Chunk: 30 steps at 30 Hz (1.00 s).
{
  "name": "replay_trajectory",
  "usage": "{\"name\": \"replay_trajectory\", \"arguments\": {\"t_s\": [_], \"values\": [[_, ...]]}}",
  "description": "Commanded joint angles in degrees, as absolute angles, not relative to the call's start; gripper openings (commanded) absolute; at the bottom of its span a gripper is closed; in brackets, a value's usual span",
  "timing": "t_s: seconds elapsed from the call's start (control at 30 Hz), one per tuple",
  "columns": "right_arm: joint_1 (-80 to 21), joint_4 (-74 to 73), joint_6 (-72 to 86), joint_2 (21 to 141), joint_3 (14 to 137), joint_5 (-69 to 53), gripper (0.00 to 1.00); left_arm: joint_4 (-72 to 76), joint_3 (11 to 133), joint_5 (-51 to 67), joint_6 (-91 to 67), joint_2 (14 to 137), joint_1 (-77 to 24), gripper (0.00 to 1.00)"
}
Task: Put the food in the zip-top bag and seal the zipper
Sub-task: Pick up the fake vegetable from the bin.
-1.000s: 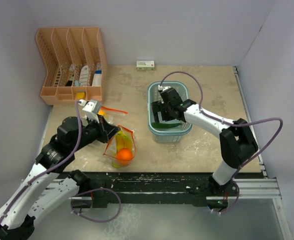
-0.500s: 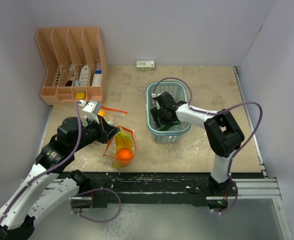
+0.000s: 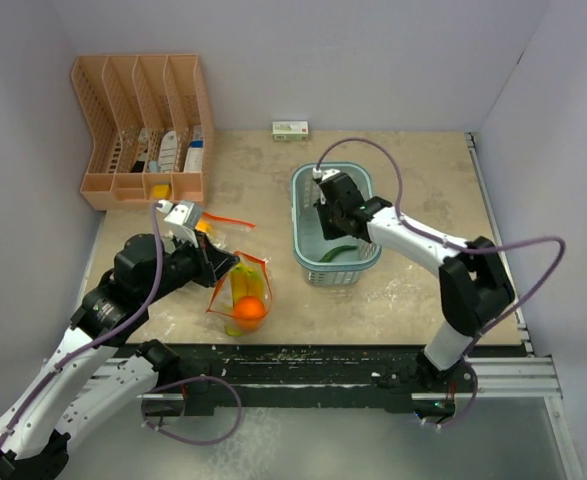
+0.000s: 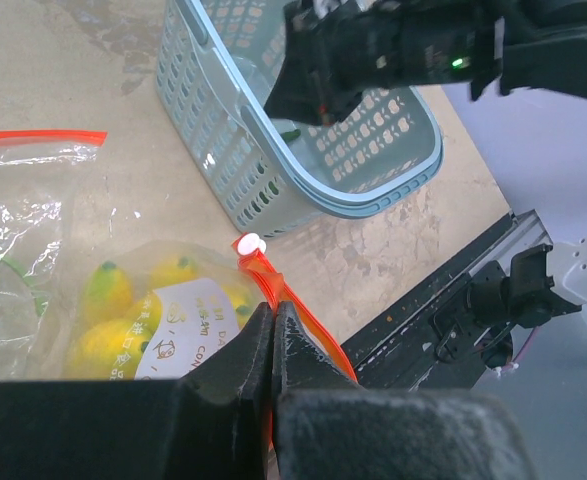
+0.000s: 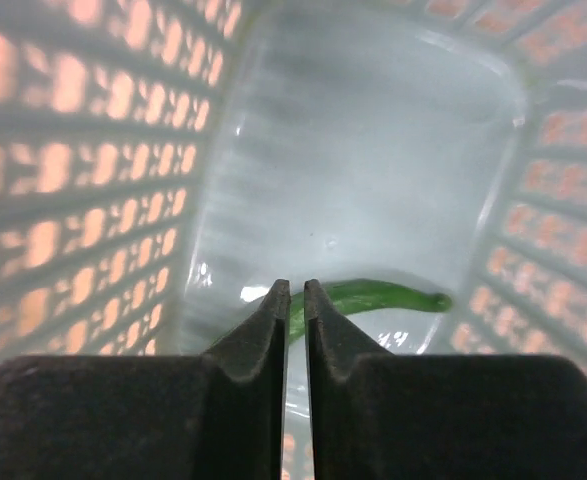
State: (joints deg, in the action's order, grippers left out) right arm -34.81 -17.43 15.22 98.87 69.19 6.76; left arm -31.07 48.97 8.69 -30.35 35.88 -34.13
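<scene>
So that the bag [image 3: 241, 288] gapes for loading, the left gripper [image 4: 274, 312] pinches its red zipper edge [image 4: 295, 303]; bananas [image 4: 108, 295] and an orange [image 3: 247, 311] lie inside. To the right, the right gripper [image 5: 292, 288] is pressed together low in the basket [image 4: 223, 170] over the green vegetable [image 5: 383, 297]; whether it caught it is unclear.

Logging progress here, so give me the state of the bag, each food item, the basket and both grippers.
zip-top bag: unsealed, mouth open
bananas: inside the bag
orange fruit: inside the bag
long green vegetable: lying in the basket
basket: upright
left gripper: shut on the bag's zipper edge
right gripper: shut, low in the basket by the vegetable; grip unclear
</scene>
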Motion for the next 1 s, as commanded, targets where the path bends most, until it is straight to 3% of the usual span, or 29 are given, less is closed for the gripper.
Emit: {"name": "replay_trajectory", "arguments": {"t_s": [0.0,0.13,0.33,0.57,0.97], "values": [[-34.80,-22.38,23.42,92.53,73.92,14.01,0.31,-28.68,49.17,8.66,-29.62,35.47,-34.19,0.00],[-34.81,-26.52,28.71,92.46,74.57,14.38,0.63,-28.74,49.43,9.21,-29.40,35.37,-34.21,0.00],[-34.79,-29.46,33.60,93.45,72.11,11.68,0.85,-28.22,49.58,10.63,-28.86,35.18,-34.19,0.00],[-34.80,-29.28,36.90,97.71,72.82,8.88,0.87,-28.83,51.48,12.76,-27.42,35.26,-34.16,0.00],[-34.76,-26.46,39.34,105.80,71.12,7.56,0.80,-27.86,50.31,14.85,-26.10,34.66,-34.12,0.00]]}}
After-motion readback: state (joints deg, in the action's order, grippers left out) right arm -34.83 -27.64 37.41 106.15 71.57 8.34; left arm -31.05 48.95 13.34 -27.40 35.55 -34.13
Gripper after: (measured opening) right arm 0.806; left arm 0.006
